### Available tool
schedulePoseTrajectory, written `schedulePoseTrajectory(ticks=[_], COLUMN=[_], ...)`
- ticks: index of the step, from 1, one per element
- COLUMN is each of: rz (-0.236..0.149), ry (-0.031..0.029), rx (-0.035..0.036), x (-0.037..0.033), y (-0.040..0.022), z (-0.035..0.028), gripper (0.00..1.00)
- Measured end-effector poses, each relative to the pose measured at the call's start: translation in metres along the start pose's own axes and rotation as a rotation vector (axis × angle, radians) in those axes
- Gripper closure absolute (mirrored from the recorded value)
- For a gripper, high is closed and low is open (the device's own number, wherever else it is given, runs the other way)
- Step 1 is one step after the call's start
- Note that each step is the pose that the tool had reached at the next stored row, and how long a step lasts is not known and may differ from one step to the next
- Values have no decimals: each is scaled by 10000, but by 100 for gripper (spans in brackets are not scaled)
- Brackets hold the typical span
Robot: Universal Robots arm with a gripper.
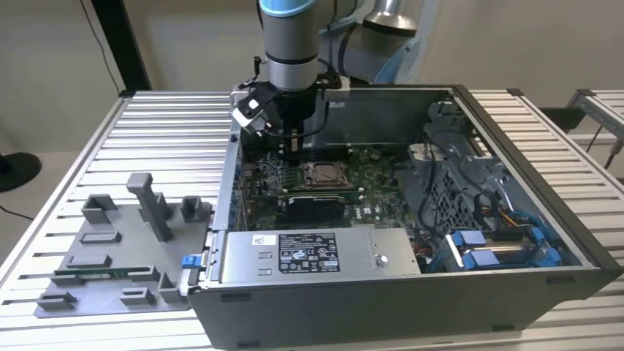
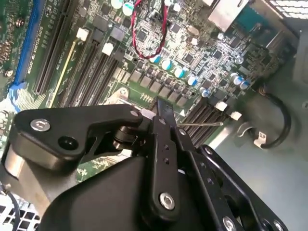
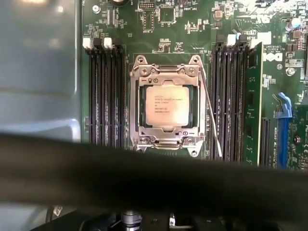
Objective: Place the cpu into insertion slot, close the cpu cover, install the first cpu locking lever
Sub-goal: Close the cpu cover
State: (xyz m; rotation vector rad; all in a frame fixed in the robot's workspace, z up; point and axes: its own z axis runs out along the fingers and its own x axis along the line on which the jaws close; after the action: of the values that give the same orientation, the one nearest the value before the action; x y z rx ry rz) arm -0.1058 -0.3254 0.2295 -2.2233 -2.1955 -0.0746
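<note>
Over board [image 1: 381,175], gripper [image 1: 292,150] hangs near cpu [image 3: 167,107], seated under lowered cover [image 3: 142,110]; fingers [image 2: 163,115] pinched narrow, likely to fit beside seemingly unlatched lever [image 3: 211,120].

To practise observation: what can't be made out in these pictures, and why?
First wrist view: a dark blurred band hides the board beside the cpu cover.
Second wrist view: the gripper hides most of the cpu cover.
Exterior view: the cpu is too small for detail.

The cpu [image 3: 167,106] is matt metal, the cpu cover [image 3: 166,136] shinier.
</note>
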Motion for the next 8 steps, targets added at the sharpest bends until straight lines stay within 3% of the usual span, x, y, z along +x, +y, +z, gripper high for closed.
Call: schedulePoseTrajectory(ticks=[5, 8], rz=[1, 3], ry=[0, 0], rx=[0, -7], x=[-2, -4], y=[117, 124], z=[76, 125], gripper=[100, 100])
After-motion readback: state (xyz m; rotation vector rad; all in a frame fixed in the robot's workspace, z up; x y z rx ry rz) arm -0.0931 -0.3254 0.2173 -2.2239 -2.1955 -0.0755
